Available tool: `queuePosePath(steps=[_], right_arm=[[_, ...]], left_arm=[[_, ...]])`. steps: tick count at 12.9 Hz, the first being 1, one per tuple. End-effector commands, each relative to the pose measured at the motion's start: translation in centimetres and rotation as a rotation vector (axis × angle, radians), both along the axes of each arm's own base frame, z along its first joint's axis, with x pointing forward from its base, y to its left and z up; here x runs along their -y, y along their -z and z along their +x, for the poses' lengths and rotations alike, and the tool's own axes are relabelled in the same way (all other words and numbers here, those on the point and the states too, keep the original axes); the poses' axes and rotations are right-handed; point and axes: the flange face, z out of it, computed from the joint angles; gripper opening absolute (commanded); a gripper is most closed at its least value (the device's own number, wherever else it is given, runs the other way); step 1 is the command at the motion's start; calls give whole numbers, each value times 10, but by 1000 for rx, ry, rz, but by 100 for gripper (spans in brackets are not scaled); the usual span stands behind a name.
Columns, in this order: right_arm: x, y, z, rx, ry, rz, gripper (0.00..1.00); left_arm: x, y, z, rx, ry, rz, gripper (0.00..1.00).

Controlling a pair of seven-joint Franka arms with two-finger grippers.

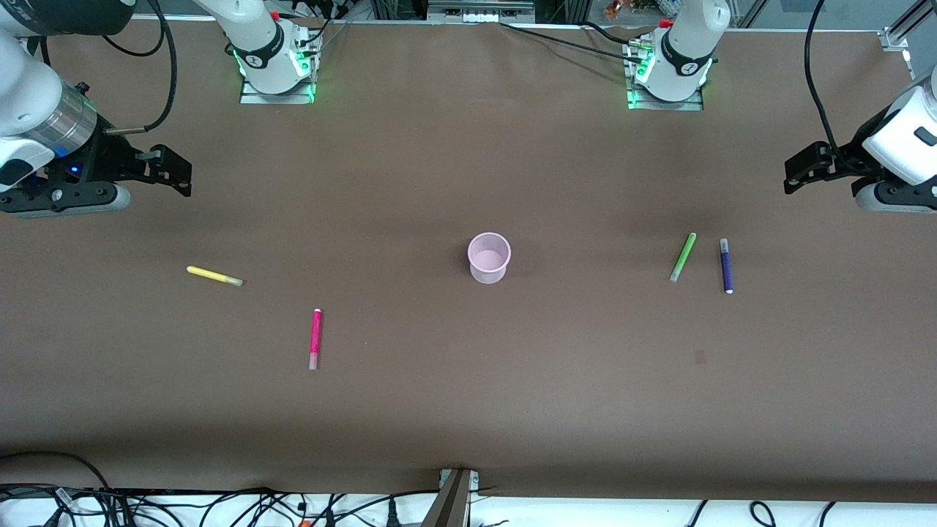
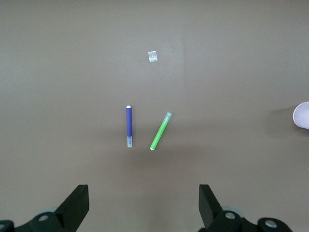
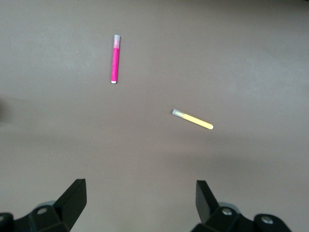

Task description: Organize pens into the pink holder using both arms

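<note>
The pale pink holder (image 1: pixel 489 257) stands upright mid-table, its edge just showing in the left wrist view (image 2: pixel 302 116). A yellow pen (image 1: pixel 214 276) (image 3: pixel 192 119) and a magenta pen (image 1: pixel 315 339) (image 3: pixel 115 59) lie flat toward the right arm's end. A green pen (image 1: pixel 683 257) (image 2: pixel 161 131) and a dark blue pen (image 1: pixel 725 266) (image 2: pixel 129 126) lie toward the left arm's end. My right gripper (image 1: pixel 176 170) (image 3: pixel 141 193) hangs open and empty above the table near the yellow pen. My left gripper (image 1: pixel 799 170) (image 2: pixel 144 197) hangs open and empty above the table near the blue pen.
A small pale scrap (image 1: pixel 699 357) (image 2: pixel 152 56) lies on the brown table nearer the front camera than the green pen. Both arm bases (image 1: pixel 277 62) (image 1: pixel 670 69) stand at the table's back edge. Cables (image 1: pixel 219 509) run along the front edge.
</note>
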Motion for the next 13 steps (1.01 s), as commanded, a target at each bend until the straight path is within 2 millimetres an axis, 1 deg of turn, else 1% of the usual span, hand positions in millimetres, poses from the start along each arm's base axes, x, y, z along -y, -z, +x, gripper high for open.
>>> queuePosePath(steps=[1,9,12,13], right_arm=[[-1,-6,-3,5,8,-11,100],[-1,-7,-3,15,7,-11,100],[-1,-7,-3,15,7,-11,100],[-1,-7,-2,16,7,-11,100]], left_arm=[[2,-6,1,-3,-6,-7,100],[0,-4,2,-9,-20,-6,100],[2,-4,0,-20,-16,-7,100],[5,-4,0,-20,-10,-4,100]])
